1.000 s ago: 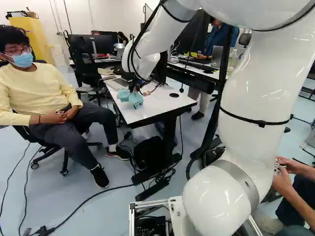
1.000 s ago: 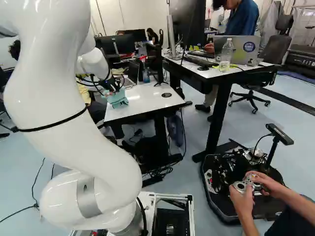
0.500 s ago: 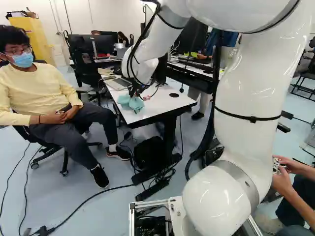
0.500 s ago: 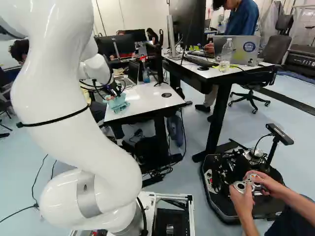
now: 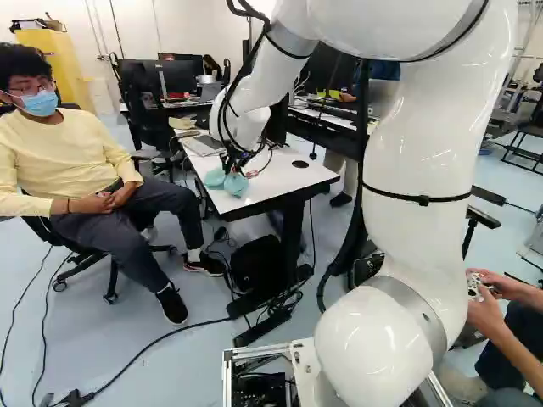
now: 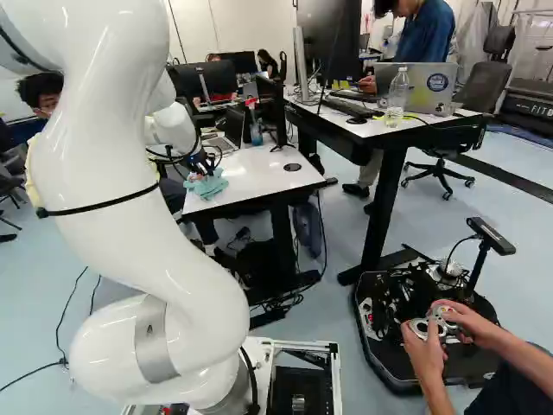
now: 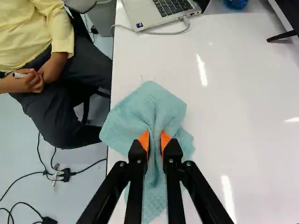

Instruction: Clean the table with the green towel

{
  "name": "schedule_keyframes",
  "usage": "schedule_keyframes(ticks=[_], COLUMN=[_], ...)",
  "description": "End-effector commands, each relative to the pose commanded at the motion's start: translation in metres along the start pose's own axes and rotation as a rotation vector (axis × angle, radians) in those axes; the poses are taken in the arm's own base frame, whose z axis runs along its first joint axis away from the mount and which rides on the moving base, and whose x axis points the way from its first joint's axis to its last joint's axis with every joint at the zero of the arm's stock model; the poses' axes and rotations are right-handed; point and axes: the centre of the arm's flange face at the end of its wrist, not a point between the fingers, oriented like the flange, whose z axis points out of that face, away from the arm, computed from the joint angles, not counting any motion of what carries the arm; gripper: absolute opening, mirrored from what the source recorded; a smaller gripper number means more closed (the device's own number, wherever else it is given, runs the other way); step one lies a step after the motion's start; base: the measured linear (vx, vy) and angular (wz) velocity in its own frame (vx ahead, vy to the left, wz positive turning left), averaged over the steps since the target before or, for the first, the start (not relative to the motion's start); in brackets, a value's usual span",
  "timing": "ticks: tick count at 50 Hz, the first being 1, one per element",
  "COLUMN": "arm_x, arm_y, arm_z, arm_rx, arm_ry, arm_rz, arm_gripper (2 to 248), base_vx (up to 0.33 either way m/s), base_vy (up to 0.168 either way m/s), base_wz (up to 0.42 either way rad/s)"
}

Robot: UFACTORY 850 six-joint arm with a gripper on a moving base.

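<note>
Arm (image 5: 416, 161) bends down over table (image 7: 247, 93), claw (image 5: 231, 171) pinching towel (image 7: 161, 107). Towel's long axis runs roughly along the side edge

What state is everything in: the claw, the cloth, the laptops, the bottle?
Gripper: closed on the towel.
Green towel: pinched up in the middle, spread on the white table.
Laptop on that table: open.
Laptop on the other desk: open.
Bottle: upright.
</note>
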Motion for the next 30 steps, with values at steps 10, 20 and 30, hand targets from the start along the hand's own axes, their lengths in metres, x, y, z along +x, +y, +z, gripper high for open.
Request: schedule_keyframes(ticks=[10, 20, 30], arm_x=[0.0, -0.0002, -0.0011], arm_y=[0.0, 0.0, 0.0], arm_z=[0.0, 0.0, 0.0], arm_rx=[0.0, 0.0, 0.0], arm_ry=[0.0, -0.003, -0.013], arm_rz=[0.0, 0.0, 0.0], arm_gripper=[51, 51, 51], base_vx=[0.0, 0.0, 0.0], base_vy=[0.0, 0.0, 0.0], base_wz=[0.0, 0.0, 0.0])
